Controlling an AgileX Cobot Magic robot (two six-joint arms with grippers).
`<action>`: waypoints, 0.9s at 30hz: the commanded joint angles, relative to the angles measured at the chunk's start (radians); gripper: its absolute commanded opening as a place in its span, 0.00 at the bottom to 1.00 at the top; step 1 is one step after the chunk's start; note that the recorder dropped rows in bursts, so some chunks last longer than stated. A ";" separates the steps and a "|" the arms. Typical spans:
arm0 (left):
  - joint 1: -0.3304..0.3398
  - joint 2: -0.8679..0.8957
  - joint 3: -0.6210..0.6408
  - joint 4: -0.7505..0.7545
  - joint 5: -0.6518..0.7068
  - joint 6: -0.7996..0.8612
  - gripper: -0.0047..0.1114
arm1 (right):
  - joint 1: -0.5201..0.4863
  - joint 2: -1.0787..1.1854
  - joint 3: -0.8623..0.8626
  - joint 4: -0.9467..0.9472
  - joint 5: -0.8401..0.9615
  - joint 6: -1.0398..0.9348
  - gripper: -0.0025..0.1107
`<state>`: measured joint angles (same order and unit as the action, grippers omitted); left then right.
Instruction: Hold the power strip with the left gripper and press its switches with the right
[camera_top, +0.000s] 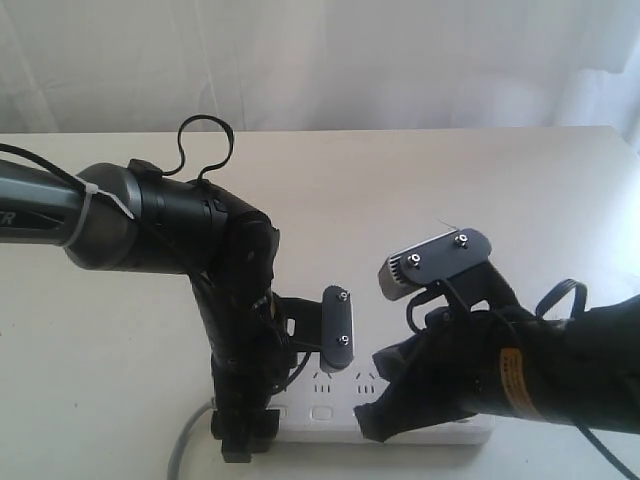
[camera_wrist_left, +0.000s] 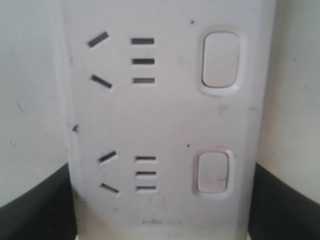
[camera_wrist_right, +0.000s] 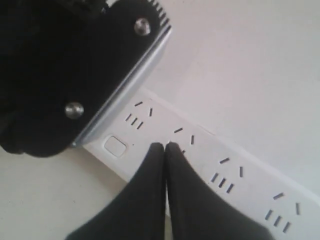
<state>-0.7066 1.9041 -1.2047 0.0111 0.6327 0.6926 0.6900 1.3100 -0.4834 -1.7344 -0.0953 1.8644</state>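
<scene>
White bar: the power strip (camera_top: 330, 428) lies flat along the near edge of the pale table (camera_top: 450, 180) in the exterior view. It runs left to right, with sockets toward the far side of its face and buttons toward the near side.
Grey cord: the cord (camera_top: 185, 440) leaves the strip's left end and runs to the picture's lower edge.
Left gripper: the left gripper (camera_wrist_left: 161, 167) comes down on the strip's left end, its black fingers (camera_wrist_left: 35, 210) set one against each long edge, clamping the bar across its width (each finger sits flush with the plastic in the wrist view).
Switches: the switches (camera_wrist_left: 220, 59) are white rounded squares, one beside each socket group; two show in the left wrist view.
Right gripper: the right gripper (camera_wrist_right: 162, 146) has its two fingers pressed together with nothing between them. The tips point at the strip's face between two socket groups, near one button but not on it.
Contact: whether those tips touch the plastic cannot be told from the wrist view; in the exterior view the screwed grey pad (camera_top: 440, 258) seems to sit raised above the strip.
Left arm: grey link with a white cable tie (camera_top: 100, 197) and a black cable loop (camera_top: 205, 140).
Right arm: bulky, black, with an orange-yellow label (camera_top: 515, 385), hiding much of the strip's right part.
</scene>
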 joint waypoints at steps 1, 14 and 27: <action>-0.003 -0.008 0.007 -0.011 0.077 -0.012 0.04 | 0.000 -0.021 0.036 -0.010 0.037 0.001 0.02; -0.003 -0.008 0.007 -0.011 0.085 -0.030 0.04 | 0.000 -0.021 0.089 -0.010 0.018 0.027 0.02; -0.003 -0.008 0.007 0.066 0.003 -0.097 0.04 | 0.000 0.022 0.089 -0.010 0.029 0.030 0.02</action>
<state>-0.7066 1.9018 -1.2047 0.0348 0.6515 0.6495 0.6900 1.3213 -0.3981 -1.7362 -0.0702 1.8871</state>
